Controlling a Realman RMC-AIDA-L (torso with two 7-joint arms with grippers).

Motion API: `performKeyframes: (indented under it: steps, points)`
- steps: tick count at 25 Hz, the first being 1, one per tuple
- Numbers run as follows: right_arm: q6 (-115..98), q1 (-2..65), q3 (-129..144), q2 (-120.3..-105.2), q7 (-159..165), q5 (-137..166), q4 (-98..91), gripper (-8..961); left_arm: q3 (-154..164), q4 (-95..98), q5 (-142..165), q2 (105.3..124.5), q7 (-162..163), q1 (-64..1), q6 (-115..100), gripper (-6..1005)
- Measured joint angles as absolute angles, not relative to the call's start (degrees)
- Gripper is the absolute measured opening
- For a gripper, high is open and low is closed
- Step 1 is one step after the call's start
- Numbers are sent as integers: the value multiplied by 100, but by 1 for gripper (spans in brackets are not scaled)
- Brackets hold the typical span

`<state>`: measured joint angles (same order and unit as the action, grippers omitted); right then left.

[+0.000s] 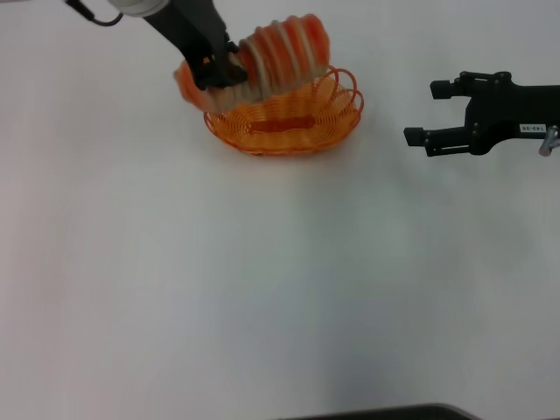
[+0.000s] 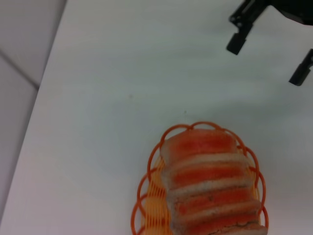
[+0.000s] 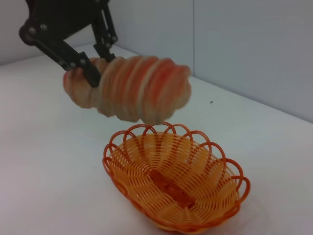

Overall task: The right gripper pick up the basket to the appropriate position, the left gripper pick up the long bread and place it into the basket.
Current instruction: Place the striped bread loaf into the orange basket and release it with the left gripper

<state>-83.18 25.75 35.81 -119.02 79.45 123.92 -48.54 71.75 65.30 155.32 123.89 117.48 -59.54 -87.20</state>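
The orange wire basket (image 1: 289, 122) stands on the white table at the upper middle of the head view. My left gripper (image 1: 219, 68) is shut on the long bread (image 1: 271, 54), cream with orange-red stripes, and holds it just above the basket's left part, its free end pointing right. The right wrist view shows the bread (image 3: 132, 88) hanging in the air over the basket (image 3: 176, 183), clear of its rim. The left wrist view shows the bread (image 2: 210, 181) over the basket (image 2: 146, 191). My right gripper (image 1: 433, 112) is open and empty to the right of the basket.
The white table (image 1: 262, 289) spreads wide in front of the basket. A dark edge (image 1: 394, 413) shows at the bottom of the head view. A wall (image 3: 254, 44) stands behind the table's far edge.
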Motion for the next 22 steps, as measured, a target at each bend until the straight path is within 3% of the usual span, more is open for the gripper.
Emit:
performKeyframes:
  steps: [16,22]
  points:
    - [-8385,2508,3559,-11910,7945,12393,-4851,914,8395,5728,15542,12449,11748,-5843,-7232,214]
    - [-8385,2526,3559,-11917,7945,12393,-4851,914,8582,6182,15429,12459,11830,-5568,-7222,389]
